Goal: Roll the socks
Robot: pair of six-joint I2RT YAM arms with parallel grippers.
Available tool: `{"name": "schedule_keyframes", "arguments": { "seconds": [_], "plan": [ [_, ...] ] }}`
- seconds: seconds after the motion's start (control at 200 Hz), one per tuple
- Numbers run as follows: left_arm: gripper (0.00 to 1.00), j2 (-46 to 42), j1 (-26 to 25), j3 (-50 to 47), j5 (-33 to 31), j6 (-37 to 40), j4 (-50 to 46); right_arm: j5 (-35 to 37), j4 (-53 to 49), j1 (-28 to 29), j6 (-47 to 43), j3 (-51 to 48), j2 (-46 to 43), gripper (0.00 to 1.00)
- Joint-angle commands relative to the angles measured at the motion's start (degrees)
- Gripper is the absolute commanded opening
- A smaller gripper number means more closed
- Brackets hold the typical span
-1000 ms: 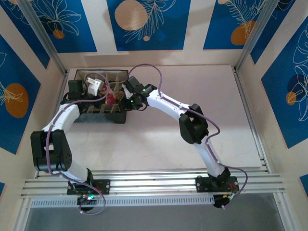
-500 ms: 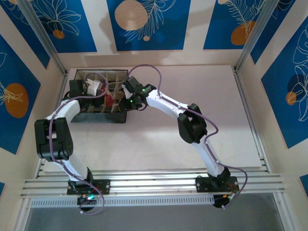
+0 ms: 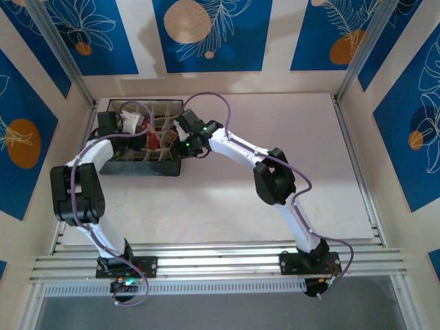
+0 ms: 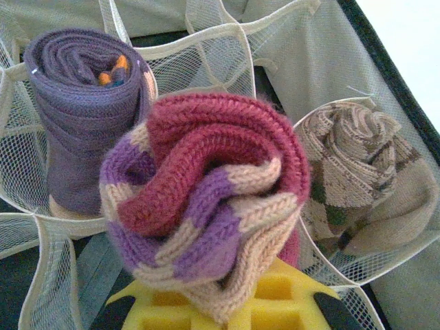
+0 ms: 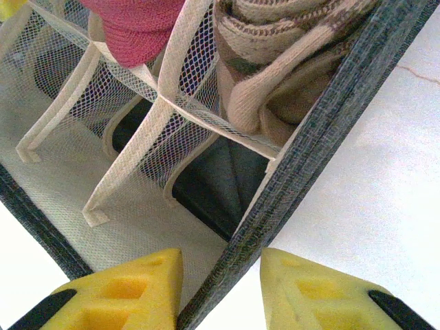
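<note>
Gripping a rolled knit sock striped dark red, purple and tan (image 4: 206, 199), the left gripper (image 4: 223, 309) shows its yellow fingers at the bottom edge of its wrist view, closed under the roll. Behind it, a dark fabric organizer with cream mesh dividers (image 4: 206, 41) holds two more rolls — a purple sock (image 4: 86, 110) upright in the upper-left cell and a brown-tan argyle sock (image 4: 364, 179) in the cell at right. At the bottom of its own view, the right gripper (image 5: 220, 289) has its fingers narrowly apart, straddling the organizer's grey outer wall. Overhead, the organizer sits at the upper left of the pale table (image 3: 275, 151).
</note>
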Motion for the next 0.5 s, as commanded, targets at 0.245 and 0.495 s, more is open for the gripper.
{"name": "schedule_keyframes", "arguments": {
  "seconds": [0.245, 0.495],
  "plan": [
    [0.0, 1.0, -3.7, -2.2, -5.2, 5.8, 2.0, -0.1, -2.2, -0.1, 0.8, 1.2, 2.3, 0.35],
    [0.0, 0.8, -5.1, -3.0, -6.1, 6.1, 4.8, -0.4, -2.3, -0.1, 1.0, 1.5, 2.4, 0.35]
  ]
}}
